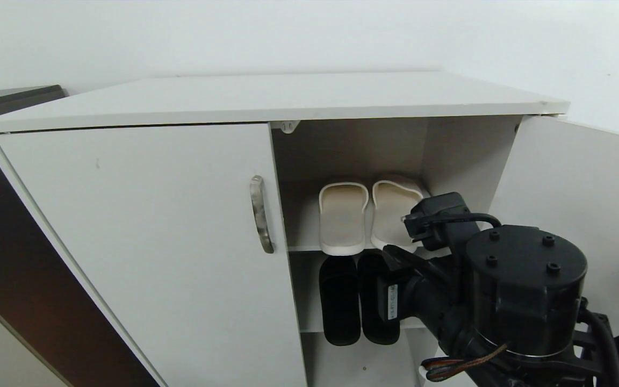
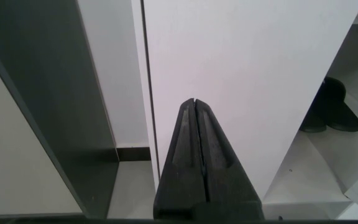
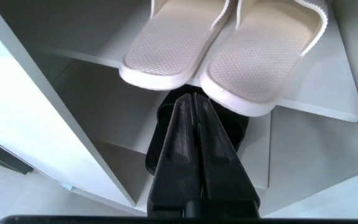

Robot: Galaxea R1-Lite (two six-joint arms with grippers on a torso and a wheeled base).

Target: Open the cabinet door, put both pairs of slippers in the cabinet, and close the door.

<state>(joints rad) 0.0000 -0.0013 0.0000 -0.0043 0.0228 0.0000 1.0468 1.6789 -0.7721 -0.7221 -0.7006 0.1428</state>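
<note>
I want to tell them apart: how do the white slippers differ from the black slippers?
The white slippers are cream; the black slippers are dark. The white slippers sit on the upper shelf, the black slippers on the shelf below. Both pairs lie side by side in the open cabinet.

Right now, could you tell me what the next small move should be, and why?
Probably draw the shut right tool back: the cream slide slippers and black slide slippers already sit on shelves, and the white right-hand door stands open.
</note>
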